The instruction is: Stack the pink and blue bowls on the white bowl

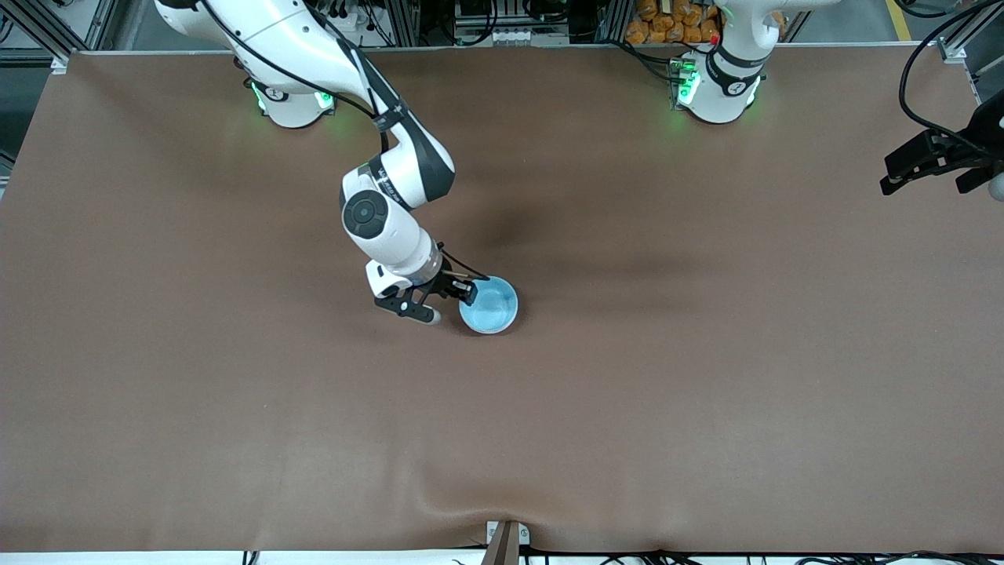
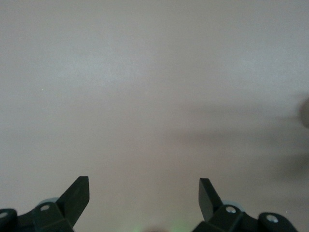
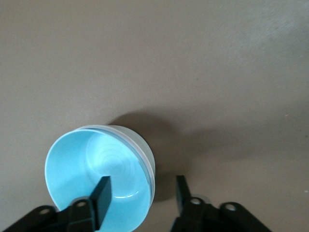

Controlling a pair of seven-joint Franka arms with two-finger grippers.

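Note:
The light blue bowl (image 1: 490, 306) sits near the middle of the table, nested in a pale bowl of the same size. In the right wrist view the blue bowl (image 3: 91, 169) shows with that pale bowl's wall (image 3: 146, 151) around it; I cannot tell whether it is white or pink. No other bowl shows. My right gripper (image 1: 452, 304) is open astride the stack's rim, one finger inside the blue bowl and one outside (image 3: 142, 186). My left gripper (image 1: 924, 184) is open and empty (image 2: 144, 186), waiting over the left arm's end of the table.
The brown table cover (image 1: 706, 353) is bare around the stack. A fold in the cover lies at the edge nearest the front camera (image 1: 502, 510). The arms' bases (image 1: 290, 102) (image 1: 718, 90) stand along the farthest edge.

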